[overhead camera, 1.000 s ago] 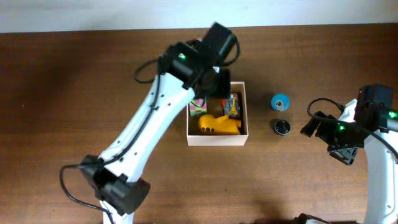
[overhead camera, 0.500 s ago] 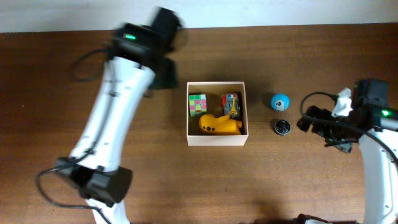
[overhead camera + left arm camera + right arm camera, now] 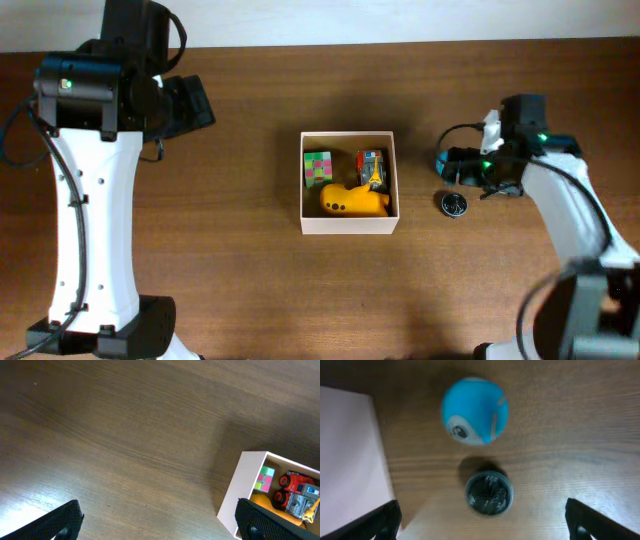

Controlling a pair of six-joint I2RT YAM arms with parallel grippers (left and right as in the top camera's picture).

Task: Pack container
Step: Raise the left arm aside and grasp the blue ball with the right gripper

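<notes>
Right wrist view: our right gripper [image 3: 482, 522] is spread wide and empty, black disc [image 3: 489, 492] just ahead between its fingers, blue ball [image 3: 475, 410] beyond, container [image 3: 350, 460] to its left, so we'd centre, drop straight, then close.

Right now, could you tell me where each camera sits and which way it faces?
Overhead: fixed above the table, looking straight down; both arms show, box in the middle.
Left wrist: on the left arm, looking down at bare table, the box at lower right; left gripper fingertips at the bottom corners.
Right wrist: on the right arm, looking down at the ball and black disc; right gripper fingertips at the bottom corners.
Shared: the box shows in all three; ball and black disc in overhead and right wrist.
</notes>
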